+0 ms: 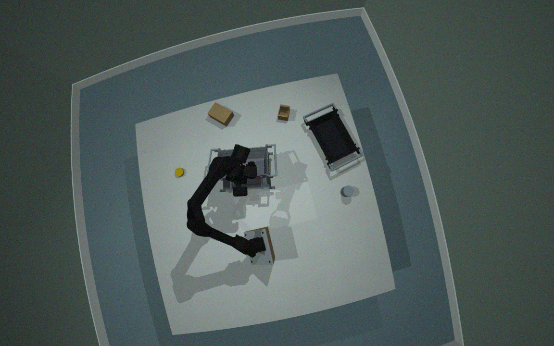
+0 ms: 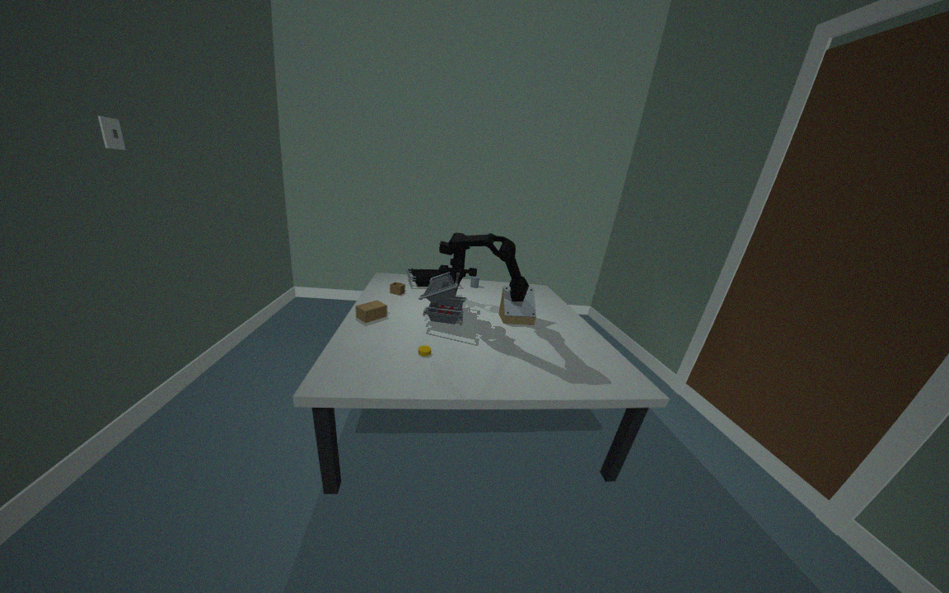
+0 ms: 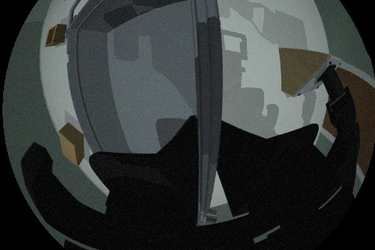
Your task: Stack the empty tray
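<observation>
The empty grey tray (image 1: 258,154) (image 2: 439,289) (image 3: 209,66) hangs tilted above the loaded tray, its own bars out at its ends. My gripper (image 2: 455,278) (image 3: 199,120) is shut on one long side wall of it; in the top view the arm hides the fingertips. The loaded grey tray (image 2: 444,317) stands on the table below, with red blocks (image 2: 446,310) showing. In the top view it is mostly hidden under the held tray and arm. I cannot tell clearly where its two bars lie. The trays appear apart.
A black tray with bars (image 1: 333,136) (image 2: 425,277) stands at the right in the top view. A brown box (image 1: 220,114) (image 2: 371,310) (image 3: 72,144), a small open box (image 1: 283,112) (image 2: 397,288) (image 3: 56,35), a yellow disc (image 1: 179,172) (image 2: 424,351) and a grey cylinder (image 1: 347,191) (image 2: 474,282) stand around.
</observation>
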{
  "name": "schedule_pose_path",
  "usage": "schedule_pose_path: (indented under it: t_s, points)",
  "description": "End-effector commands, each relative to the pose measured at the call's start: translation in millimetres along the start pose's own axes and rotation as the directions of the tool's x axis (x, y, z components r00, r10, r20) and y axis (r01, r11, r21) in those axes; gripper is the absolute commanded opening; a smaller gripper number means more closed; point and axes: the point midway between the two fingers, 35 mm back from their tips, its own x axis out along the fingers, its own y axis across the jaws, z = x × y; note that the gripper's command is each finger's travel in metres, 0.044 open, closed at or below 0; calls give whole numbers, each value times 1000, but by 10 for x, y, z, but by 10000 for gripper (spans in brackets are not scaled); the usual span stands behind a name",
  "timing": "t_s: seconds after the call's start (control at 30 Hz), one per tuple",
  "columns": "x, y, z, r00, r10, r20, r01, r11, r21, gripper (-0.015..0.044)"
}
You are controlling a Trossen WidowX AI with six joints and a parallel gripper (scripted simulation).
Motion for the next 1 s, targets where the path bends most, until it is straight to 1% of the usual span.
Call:
schedule_pose_path:
  t_s: [0.0,0.53,0.97]
  points:
    - [18,19,10,1000,20,-3,-20,1000,6,0]
    - [294,8,4,1000,20,-4,-20,1000,6,0]
    - [365,-62,3,1000,19,-5,-19,1000,6,0]
